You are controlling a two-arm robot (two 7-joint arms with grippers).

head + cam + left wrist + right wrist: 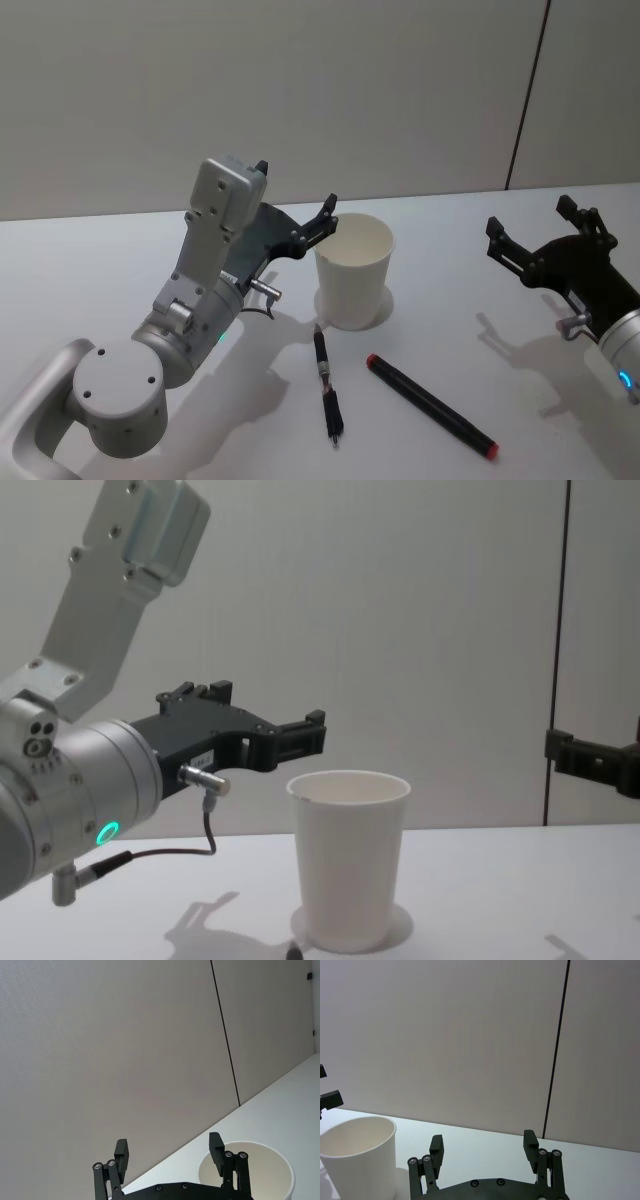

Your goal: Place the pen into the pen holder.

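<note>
We are holding left gripper [169, 1149] and right gripper [483, 1141] wide, empty: pen [430, 405] is lying ungrasped, five o'clock of pen holder [352, 285].

White pen holder [354, 275], black pen [430, 405] (red at both ends), white table [100, 260], grey wall [300, 80]

silver arm [205, 250]; black left claw [169, 1146]

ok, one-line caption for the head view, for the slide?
Left gripper open beside the pen holder; red-capped pen and a thinner pen lie on the table; right gripper open at right.
</note>
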